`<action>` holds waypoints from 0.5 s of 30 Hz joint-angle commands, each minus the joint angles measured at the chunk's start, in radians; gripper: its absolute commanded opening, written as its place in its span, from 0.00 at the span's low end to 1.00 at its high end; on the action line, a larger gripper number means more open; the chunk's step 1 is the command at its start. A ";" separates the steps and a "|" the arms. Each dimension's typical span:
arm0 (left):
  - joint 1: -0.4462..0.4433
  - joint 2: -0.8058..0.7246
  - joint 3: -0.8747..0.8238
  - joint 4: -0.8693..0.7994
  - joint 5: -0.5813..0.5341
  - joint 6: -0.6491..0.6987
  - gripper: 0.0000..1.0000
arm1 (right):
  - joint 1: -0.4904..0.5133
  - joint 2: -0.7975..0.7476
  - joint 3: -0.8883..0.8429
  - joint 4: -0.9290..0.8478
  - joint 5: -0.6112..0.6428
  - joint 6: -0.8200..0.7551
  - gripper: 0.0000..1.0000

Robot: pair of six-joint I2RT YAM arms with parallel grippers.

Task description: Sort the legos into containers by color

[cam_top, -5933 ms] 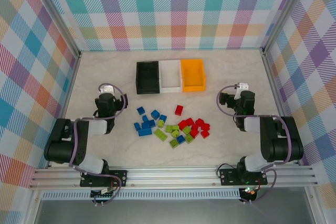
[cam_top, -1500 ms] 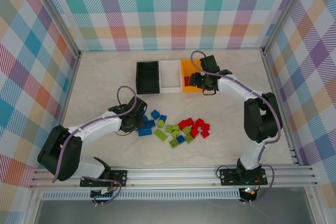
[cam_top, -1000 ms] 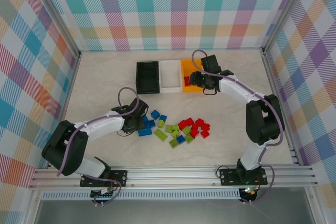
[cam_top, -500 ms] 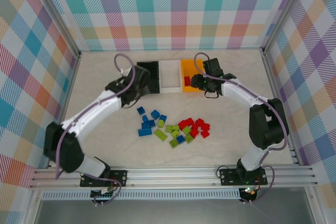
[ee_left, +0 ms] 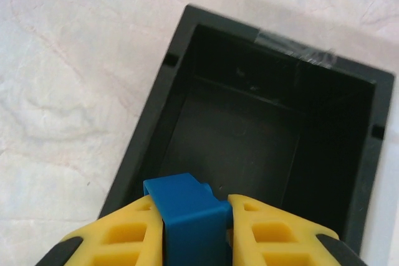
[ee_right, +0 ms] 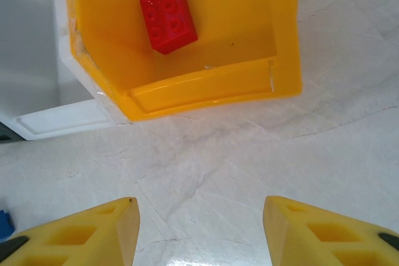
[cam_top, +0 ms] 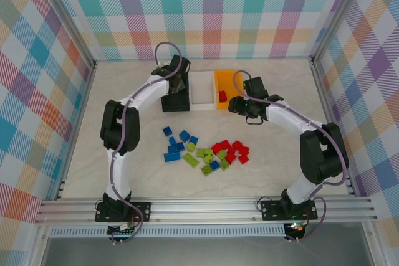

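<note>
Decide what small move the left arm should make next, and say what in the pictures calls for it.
Probably open the left gripper and let go. It clamps a blue brick, which hangs over the open black bin. That bin looks empty, so the brick should drop straight in.

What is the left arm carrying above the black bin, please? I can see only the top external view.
Observer: Its jaws are shut on a blue lego, over the edge of the black bin.
Operator: Is that bin empty?
Observer: The part of its floor that shows is bare.
Operator: And the right jaws?
Observer: Open with nothing between them, above the table, just short of the orange bin.
</note>
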 commanded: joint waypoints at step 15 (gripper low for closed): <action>-0.013 -0.069 0.018 -0.010 0.033 0.022 0.76 | 0.033 -0.119 -0.090 -0.016 -0.123 -0.041 0.63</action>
